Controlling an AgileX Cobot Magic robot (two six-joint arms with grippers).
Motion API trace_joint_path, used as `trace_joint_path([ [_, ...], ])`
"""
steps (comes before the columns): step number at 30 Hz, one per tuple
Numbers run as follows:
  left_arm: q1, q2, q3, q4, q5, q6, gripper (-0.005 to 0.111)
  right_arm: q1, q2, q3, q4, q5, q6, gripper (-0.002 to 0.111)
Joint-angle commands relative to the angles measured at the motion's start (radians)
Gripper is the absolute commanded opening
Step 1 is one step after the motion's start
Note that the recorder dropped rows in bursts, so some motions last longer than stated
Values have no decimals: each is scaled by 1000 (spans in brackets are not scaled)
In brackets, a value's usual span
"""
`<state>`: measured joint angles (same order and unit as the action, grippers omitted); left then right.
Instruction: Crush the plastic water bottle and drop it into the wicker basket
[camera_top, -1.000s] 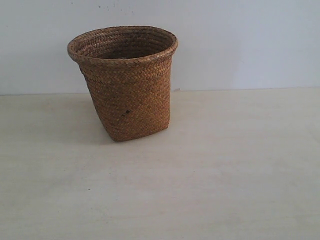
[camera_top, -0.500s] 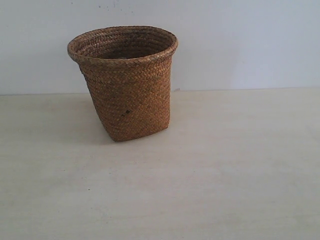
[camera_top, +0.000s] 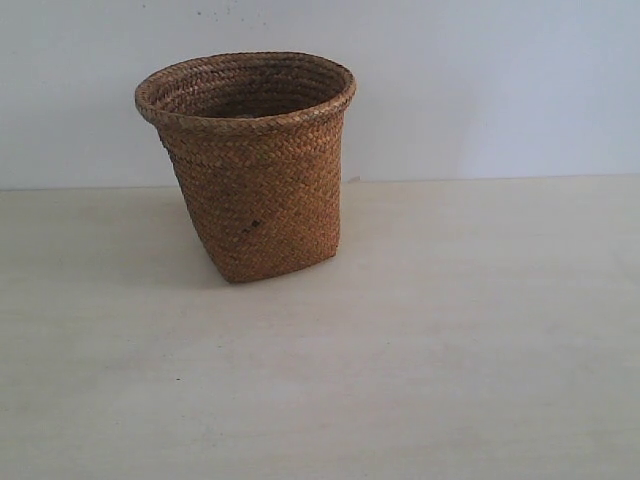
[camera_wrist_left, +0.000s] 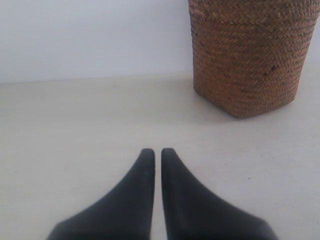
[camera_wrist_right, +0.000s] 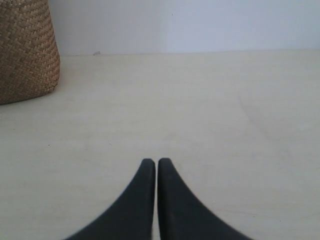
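Observation:
The wicker basket (camera_top: 252, 165) stands upright on the pale table at the back left of the exterior view. Its lower wall also shows in the left wrist view (camera_wrist_left: 247, 55) and in the right wrist view (camera_wrist_right: 25, 50). No plastic water bottle shows in any view. My left gripper (camera_wrist_left: 157, 151) is shut with nothing between its black fingers, hovering over bare table short of the basket. Shut and empty too, my right gripper (camera_wrist_right: 157, 162) sits over the table well to the side of the basket. Neither gripper appears in the exterior view.
The light wooden table (camera_top: 450, 330) runs back to a plain white wall (camera_top: 480, 80). The basket's inside is dark and its contents cannot be seen.

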<state>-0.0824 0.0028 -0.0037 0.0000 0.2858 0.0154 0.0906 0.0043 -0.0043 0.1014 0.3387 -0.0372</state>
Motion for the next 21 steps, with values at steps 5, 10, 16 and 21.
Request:
trace_joint_path([
  [5, 3, -3, 4, 0, -2, 4, 4, -1, -4, 4, -3, 14, 3, 0],
  [10, 3, -3, 4, 0, -2, 4, 4, -1, -4, 4, -3, 10, 5, 0],
  [16, 3, -3, 4, 0, -2, 4, 4, -1, -4, 4, -3, 10, 5, 0],
  [21, 3, -3, 4, 0, -2, 4, 4, -1, -4, 4, -3, 10, 5, 0],
])
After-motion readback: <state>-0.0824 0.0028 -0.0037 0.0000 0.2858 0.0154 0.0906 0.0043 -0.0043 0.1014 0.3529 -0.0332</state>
